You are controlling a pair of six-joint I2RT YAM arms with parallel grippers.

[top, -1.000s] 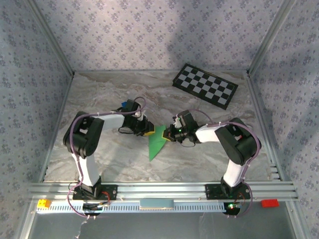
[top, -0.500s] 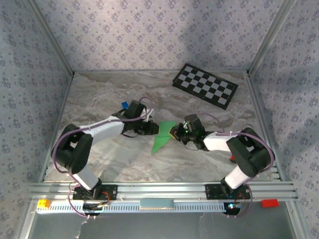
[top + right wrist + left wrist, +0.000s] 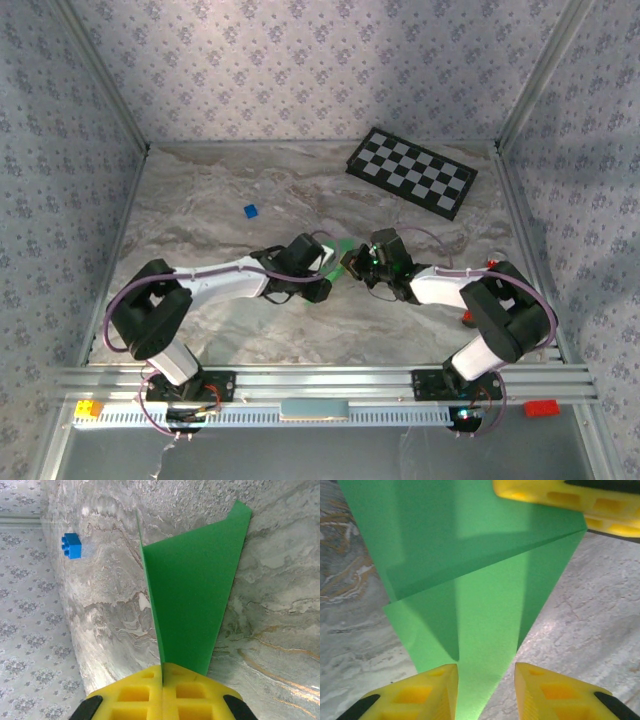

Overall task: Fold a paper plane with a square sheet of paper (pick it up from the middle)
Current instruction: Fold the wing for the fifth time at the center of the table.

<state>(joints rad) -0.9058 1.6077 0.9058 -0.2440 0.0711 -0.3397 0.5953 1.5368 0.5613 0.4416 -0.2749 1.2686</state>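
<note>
Marble-patterned worktop (image 3: 200,200) carries a checkerboard (image 3: 412,185) at the far right. Folded green paper (image 3: 343,250) sits near the centre between both arms, one flap standing upright (image 3: 195,580). Closed flat together, the right fingers (image 3: 135,692) pinch one edge of it. Set partly apart, the left fingers (image 3: 420,690) straddle its tapering end (image 3: 470,605), with no clamp evident. Small blue block (image 3: 250,211) lies well apart, far-left of the paper.

Black-and-white checkerboard (image 3: 411,172) at the marble table's (image 3: 190,190) far right, small blue block (image 3: 250,211) well apart leftward.
</note>
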